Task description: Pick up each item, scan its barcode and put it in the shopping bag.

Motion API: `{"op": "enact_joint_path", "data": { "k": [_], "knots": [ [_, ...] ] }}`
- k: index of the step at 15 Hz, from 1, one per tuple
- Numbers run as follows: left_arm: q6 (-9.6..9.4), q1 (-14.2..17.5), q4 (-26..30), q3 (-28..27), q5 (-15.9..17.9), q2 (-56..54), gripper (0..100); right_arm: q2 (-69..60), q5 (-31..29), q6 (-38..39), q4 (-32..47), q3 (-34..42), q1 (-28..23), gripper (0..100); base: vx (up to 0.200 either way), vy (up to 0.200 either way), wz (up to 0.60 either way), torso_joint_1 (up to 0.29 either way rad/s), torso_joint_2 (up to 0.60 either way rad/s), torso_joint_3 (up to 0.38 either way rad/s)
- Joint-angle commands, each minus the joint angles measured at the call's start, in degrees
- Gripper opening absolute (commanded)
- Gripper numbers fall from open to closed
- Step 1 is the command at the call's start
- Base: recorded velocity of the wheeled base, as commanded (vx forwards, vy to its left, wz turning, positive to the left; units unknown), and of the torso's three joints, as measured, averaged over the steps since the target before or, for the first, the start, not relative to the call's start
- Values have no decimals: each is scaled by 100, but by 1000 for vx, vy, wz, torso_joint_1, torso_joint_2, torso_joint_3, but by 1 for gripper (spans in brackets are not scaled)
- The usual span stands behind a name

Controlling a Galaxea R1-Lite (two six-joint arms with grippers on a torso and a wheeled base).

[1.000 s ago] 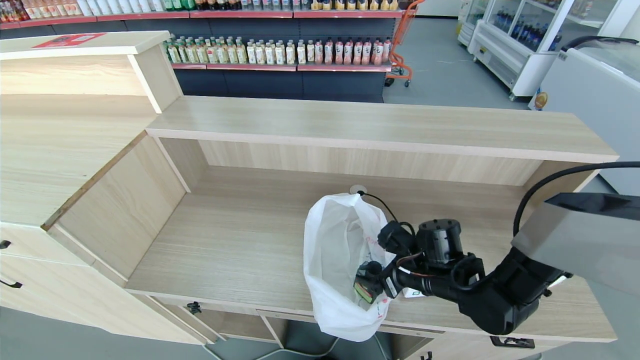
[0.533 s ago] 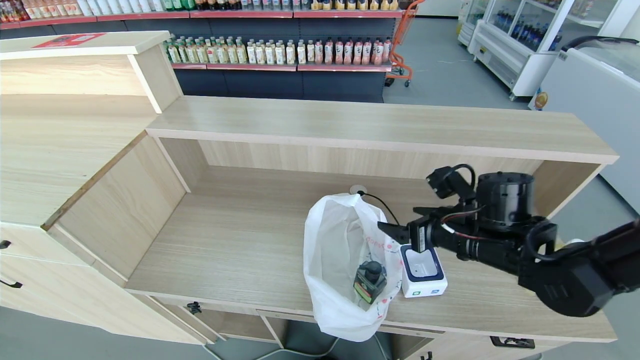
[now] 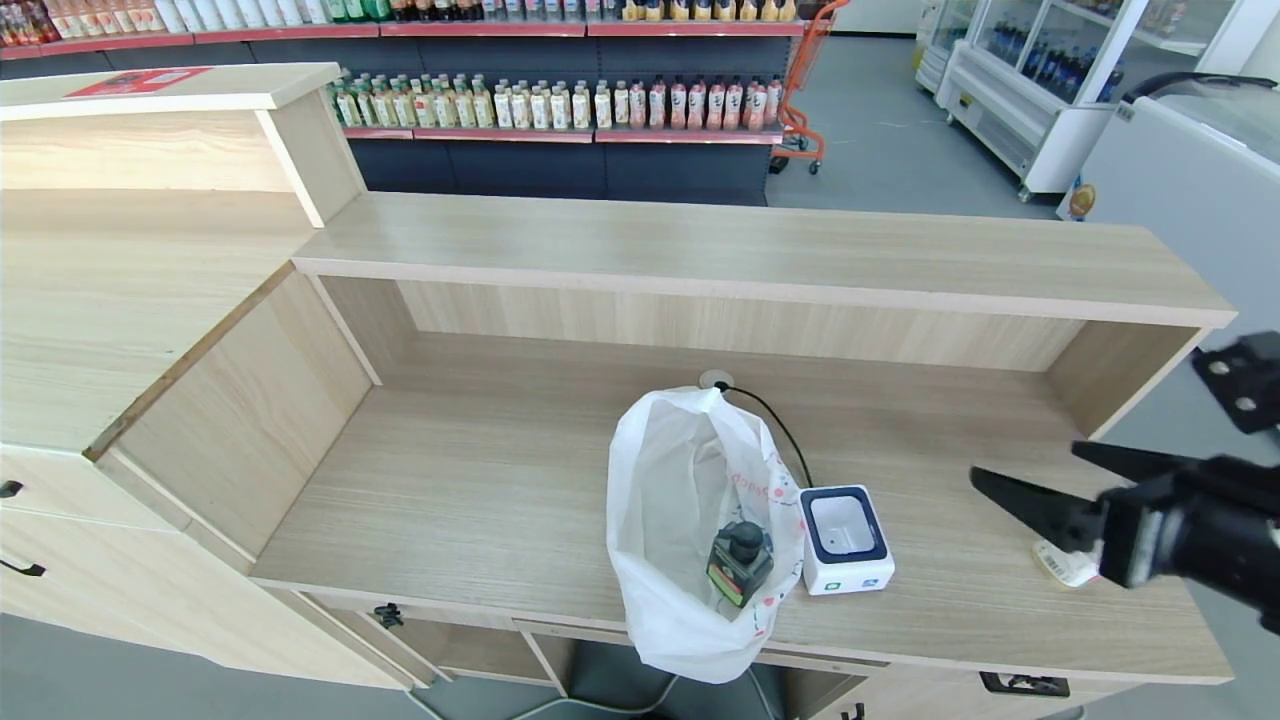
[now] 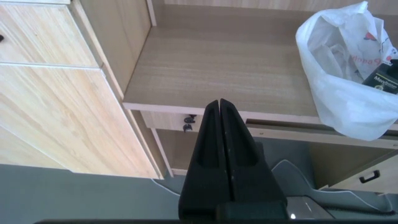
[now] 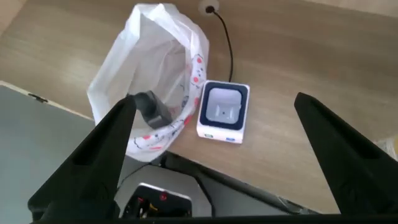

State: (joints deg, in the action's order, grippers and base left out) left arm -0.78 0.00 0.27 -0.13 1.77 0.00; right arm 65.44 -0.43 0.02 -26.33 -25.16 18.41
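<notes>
**Head view**
- Counter [image 3: 480, 480]: light wood, with a recessed work surface.
- Shopping bag [image 3: 670, 500]: white plastic with its mouth open, at the near edge. Its bottom hangs over that edge.
- Dark bottle [image 3: 738, 572]: inside the bag and low down, green body with a black cap. The long axis runs from the near edge towards the back wall, cap end farther. Standing or leaning: cannot tell.
- Scanner [image 3: 845, 540]: white box with a dark-rimmed window facing up, just beside the bag on the robot's right. A black cable [image 3: 775, 425] runs from it to a hole at the back.
- Right gripper [image 3: 1027, 463]: above the counter's right end, well apart from the bag. Its fingers are spread wide with nothing between them.
- Pale yellow bottle [image 3: 1062, 563]: barcode label visible, on the counter under that gripper and partly hidden.

**Left wrist view**
- Left gripper [image 4: 219, 106]: in front of the counter, fingers pressed flat together and holding nothing.
- This view adds the counter's front face and the bag's overhanging belly [image 4: 348, 87]. Only a corner of the bottle [image 4: 385, 78] shows at the picture's edge.

**Right wrist view**
- Right gripper [image 5: 214, 101]: both fingers splayed wide and empty.
- Between them lie the bag [image 5: 124, 74], the scanner [image 5: 222, 112] and the cable [image 5: 227, 43].
- The bottle's cap [image 5: 146, 102] shows in the bag's mouth; the body is mostly behind the rim
</notes>
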Motion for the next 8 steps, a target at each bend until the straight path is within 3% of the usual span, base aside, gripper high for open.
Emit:
{"op": "enact_joint_path", "data": {
  "k": [1,5,8],
  "knots": [
    [-1,0,0,-4,-1,9,0,-1982,-36,33,1157,530,-452,100,0,0,0,0,0,0],
    [-1,0,0,-4,-1,9,0,-2791,-36,42,2036,530,-522,100,0,0,0,0,0,0],
    [8,0,-9,-4,-1,9,0,-2940,-54,103,2141,539,-786,100,0,0,0,0,0,0]
  ]
}}
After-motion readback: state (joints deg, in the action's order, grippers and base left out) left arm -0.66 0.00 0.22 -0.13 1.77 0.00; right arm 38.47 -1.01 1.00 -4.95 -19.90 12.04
